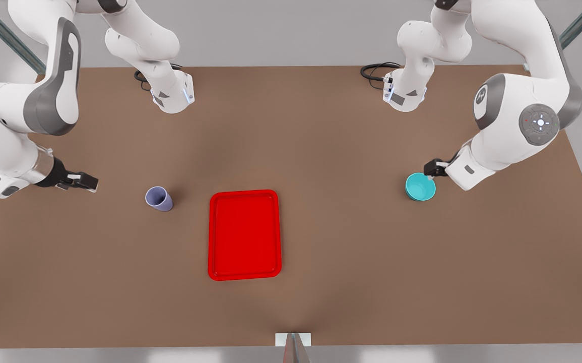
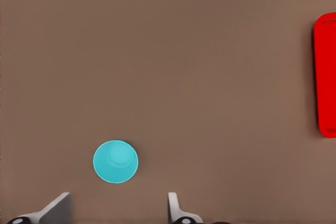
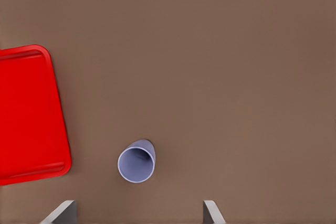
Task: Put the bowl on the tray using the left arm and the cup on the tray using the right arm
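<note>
Here, left gripper (image 1: 431, 170) hangs at bowl (image 1: 420, 186) rim, jaws spread for pickup; right gripper (image 1: 83, 181), jaws apart, waits short of cup (image 1: 158, 198). Both stand on table w/ empty tray (image 1: 244, 234) betw. them.

Front view looks steeply down on your whole table (image 1: 321, 126) from high, arms at the far edge. Both wrist views face straight down, closer in. Each shares the red tray (image 1: 244, 234) (image 2: 325, 77) (image 3: 29, 114) with front.
</note>
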`<state>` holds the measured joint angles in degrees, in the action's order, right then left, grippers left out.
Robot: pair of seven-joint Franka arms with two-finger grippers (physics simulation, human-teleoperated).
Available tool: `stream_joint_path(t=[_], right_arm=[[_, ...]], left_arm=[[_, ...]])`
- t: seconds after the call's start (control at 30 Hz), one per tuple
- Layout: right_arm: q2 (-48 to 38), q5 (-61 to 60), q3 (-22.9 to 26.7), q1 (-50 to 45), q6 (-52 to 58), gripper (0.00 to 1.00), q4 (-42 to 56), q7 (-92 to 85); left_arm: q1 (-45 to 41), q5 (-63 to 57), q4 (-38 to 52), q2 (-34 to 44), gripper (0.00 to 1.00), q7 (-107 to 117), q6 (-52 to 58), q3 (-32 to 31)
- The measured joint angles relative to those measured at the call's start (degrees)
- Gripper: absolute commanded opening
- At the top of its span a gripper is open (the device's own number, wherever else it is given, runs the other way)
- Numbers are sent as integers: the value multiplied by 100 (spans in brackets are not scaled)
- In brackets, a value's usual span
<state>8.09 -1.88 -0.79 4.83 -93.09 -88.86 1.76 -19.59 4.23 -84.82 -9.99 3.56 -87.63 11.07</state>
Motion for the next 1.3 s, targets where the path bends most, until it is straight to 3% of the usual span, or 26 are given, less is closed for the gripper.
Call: stream_joint_path(t=[0.07,0.13,0.2,0.3,0.57,0.77,0.8,0.9,1.3], right_arm=[[-17,4,0,5,60,100,26,-213],[-99,4,9,28,198,100,9,-325],[-138,4,14,17,281,100,9,-418],[-158,4,44,42,301,100,0,-422],[-124,4,44,16,266,100,5,-422],[-88,12,44,9,213,100,5,-413],[-88,13,44,-3,217,100,1,-413],[-97,13,35,-9,222,100,47,-413],[-178,30,29,-21,239,100,17,-413]], left_arm=[[106,-15,-512,-5,100,11,-58,118],[1014,259,-1237,-212,100,-455,-278,182],[1237,775,-2847,-104,100,-2022,-1591,267],[1463,1431,-3970,-167,100,-3492,-2831,307],[1608,2044,-4570,-558,100,-4426,-3961,317],[1606,2241,-4614,-990,100,-4431,-4030,309],[1607,2256,-4605,-1020,97,-4429,-4034,308],[1599,2311,-4599,-1093,26,-4431,-4027,302],[1543,2342,-4510,-1163,21,-4212,-4106,239]])
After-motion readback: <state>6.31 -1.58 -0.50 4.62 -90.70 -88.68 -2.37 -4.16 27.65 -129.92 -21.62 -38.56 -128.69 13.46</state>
